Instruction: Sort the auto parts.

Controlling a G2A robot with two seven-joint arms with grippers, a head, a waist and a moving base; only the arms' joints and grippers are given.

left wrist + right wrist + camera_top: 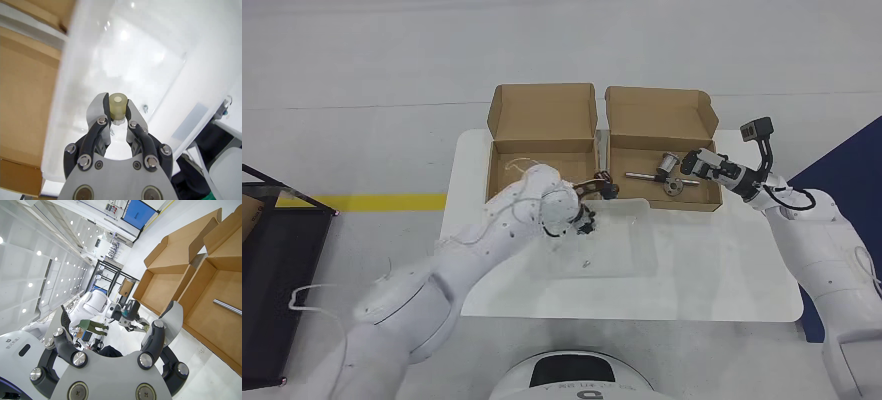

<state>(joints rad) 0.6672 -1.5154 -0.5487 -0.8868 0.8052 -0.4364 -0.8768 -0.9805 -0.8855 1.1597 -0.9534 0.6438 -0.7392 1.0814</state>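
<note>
White worktop (722,270) fills mid-frame in the top view. A pale yellow bushing (117,109) is pinched between the pads of the left end effector (117,101), above the upper left part of a clear tray (632,245). Two small bolts lie in the tray. Open left box (542,120) and right box (662,125) stand above the tray in frame. The right end effector (687,163), fingers spread, hangs over the right box, which holds a steel shaft (226,307).

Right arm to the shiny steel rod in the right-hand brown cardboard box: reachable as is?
Probably yes. The right gripper, open, hangs over the brown cardboard box, whose lid flap is folded back; the shiny steel rod lies uncovered on the box floor.
</note>
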